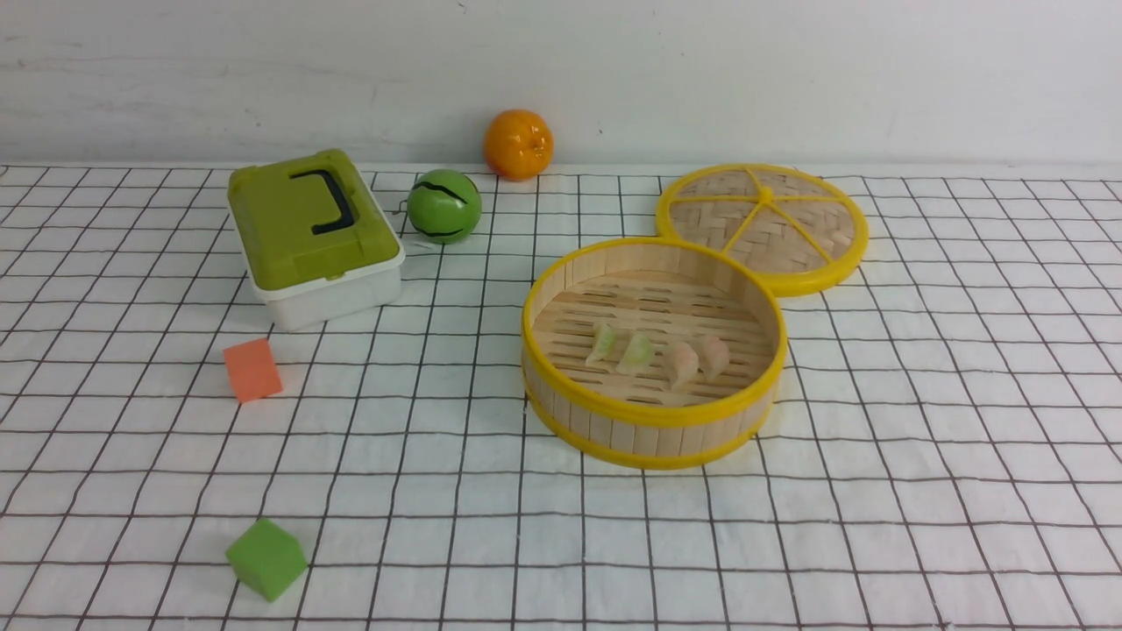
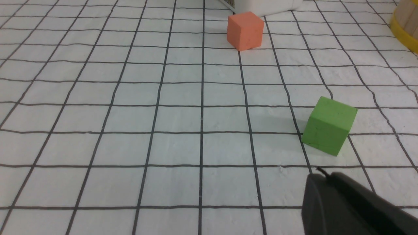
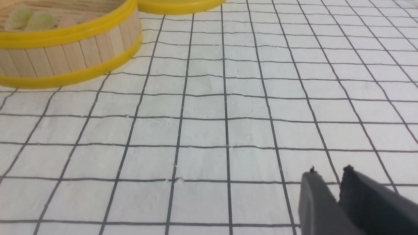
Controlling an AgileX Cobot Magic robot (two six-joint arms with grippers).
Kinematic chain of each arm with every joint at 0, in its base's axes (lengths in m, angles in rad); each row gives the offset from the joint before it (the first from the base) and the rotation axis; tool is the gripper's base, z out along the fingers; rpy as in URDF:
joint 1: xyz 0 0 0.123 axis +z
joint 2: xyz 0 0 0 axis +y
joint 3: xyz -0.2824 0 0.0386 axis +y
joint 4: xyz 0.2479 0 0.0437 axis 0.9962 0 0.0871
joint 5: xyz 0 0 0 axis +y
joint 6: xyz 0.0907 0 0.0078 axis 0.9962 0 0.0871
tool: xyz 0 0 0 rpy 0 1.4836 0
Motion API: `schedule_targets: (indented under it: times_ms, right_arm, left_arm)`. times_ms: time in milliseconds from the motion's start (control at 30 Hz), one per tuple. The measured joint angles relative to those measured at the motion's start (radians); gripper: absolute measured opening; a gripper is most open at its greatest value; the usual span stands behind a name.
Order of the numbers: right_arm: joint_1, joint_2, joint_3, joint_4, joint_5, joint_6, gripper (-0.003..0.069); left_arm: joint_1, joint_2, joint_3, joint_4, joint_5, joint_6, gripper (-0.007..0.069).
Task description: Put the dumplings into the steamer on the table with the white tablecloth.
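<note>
The steamer (image 1: 653, 416) stands right of the middle on the white tablecloth (image 1: 920, 456) that covers the table. Four dumplings lie in a row on its slatted floor: two pale green (image 1: 602, 342) (image 1: 635, 353) and two pale pink-orange (image 1: 682, 363) (image 1: 715, 355). The right wrist view shows the steamer's wall (image 3: 65, 52) with green dumplings (image 3: 19, 16) and a pink one (image 3: 67, 21) inside. Neither arm shows in the front view. My left gripper (image 2: 321, 174) is shut and empty, low over the cloth near the green cube. My right gripper (image 3: 329, 169) is partly open and empty over bare cloth, well away from the steamer.
The woven lid (image 1: 763, 223) lies flat behind the steamer. A green-lidded white box (image 1: 311, 237), a green ball (image 1: 443, 206) and an orange (image 1: 518, 144) stand at the back left. An orange cube (image 1: 252, 370) and a green cube (image 1: 266, 558) lie at the front left.
</note>
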Motion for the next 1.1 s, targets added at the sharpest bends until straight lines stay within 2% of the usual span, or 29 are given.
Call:
schedule_targets:
  times_ms: [1100]
  right_arm:
    - [-0.001, 0.000, 0.000, 0.000, 0.000, 0.000, 0.0166]
  left_arm:
    - [0.000, 0.000, 0.000, 0.000, 0.000, 0.000, -0.0001]
